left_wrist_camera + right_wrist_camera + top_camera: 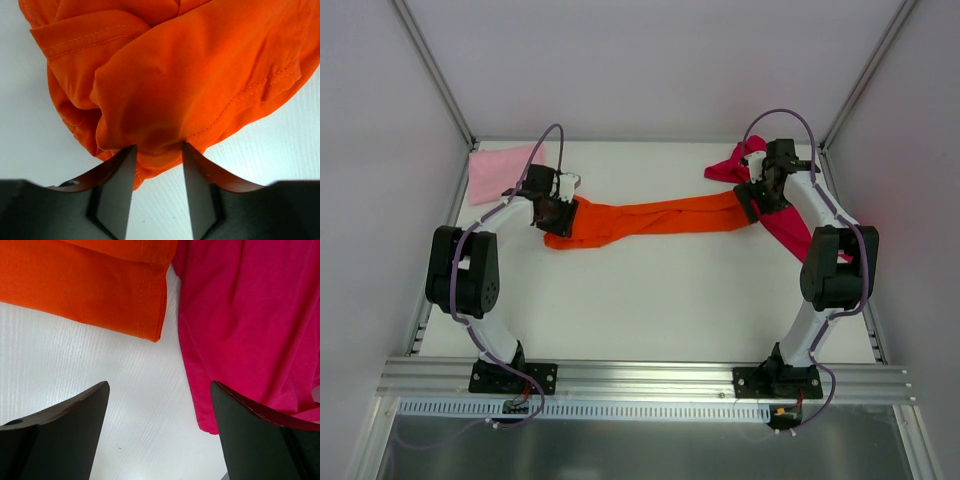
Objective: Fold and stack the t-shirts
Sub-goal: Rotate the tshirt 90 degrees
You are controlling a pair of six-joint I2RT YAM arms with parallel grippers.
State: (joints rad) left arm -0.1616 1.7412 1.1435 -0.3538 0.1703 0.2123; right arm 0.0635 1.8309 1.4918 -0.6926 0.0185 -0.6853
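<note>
The orange t-shirt [660, 220] lies bunched in a long band across the table's middle. My left gripper [555, 215] is at its left end; in the left wrist view the gripper [158, 147] is partly open at a gathered fold of the orange t-shirt [190, 75]. My right gripper [753, 200] is at the band's right end. It is open and empty [159, 385] over bare table, between the orange t-shirt's hem [85, 280] and the magenta t-shirt [250, 315]. The magenta t-shirt [782, 228] lies crumpled at far right, partly under the right arm. The light pink t-shirt [500, 172] lies folded at far left.
The white table [650, 300] is closed in by pale walls with aluminium posts at left, back and right. An aluminium rail [640, 375] carrying both arm bases runs along the near edge.
</note>
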